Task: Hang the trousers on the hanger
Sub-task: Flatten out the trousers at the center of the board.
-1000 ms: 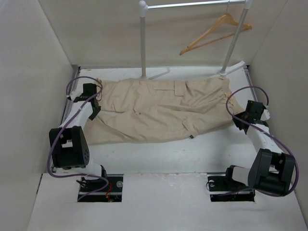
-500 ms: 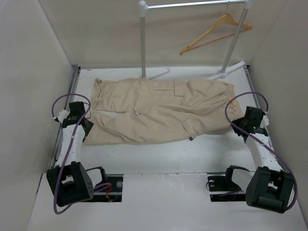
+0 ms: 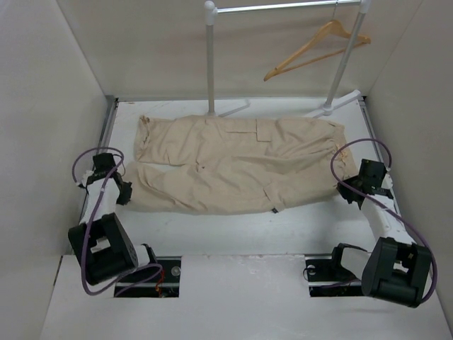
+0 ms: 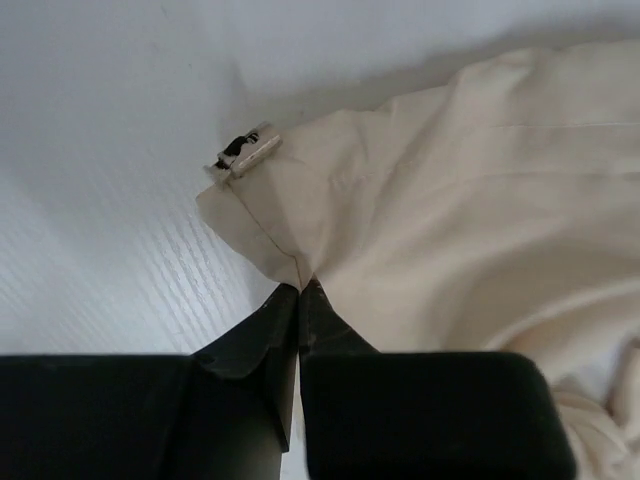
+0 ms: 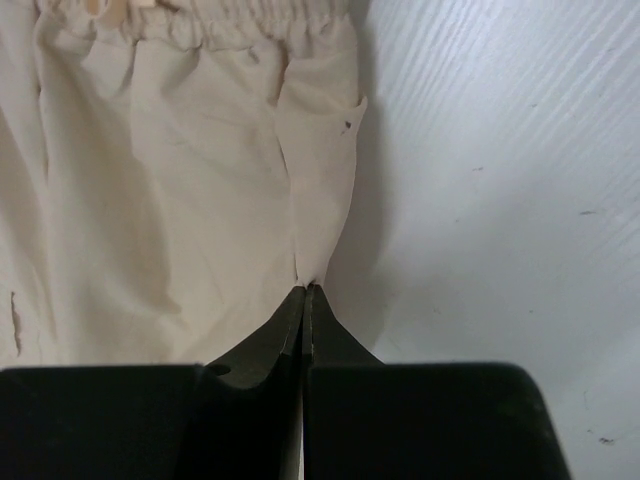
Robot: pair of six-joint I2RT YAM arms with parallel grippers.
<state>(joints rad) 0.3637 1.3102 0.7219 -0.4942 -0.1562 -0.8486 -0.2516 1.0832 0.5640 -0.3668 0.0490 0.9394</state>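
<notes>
- The left tool is pressed closed, with a fold of the trousers' leg hem pinched at its tips.
- The right tool is also closed, nipping the cloth edge; the gathered waistband lies just ahead of it.
- The trousers lie spread on the table, stretched between the two tools.
- The hanger hangs from the rail, well beyond the right tool.

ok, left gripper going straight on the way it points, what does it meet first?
The trousers: the left gripper is shut on their edge, with more cloth directly ahead.
</notes>
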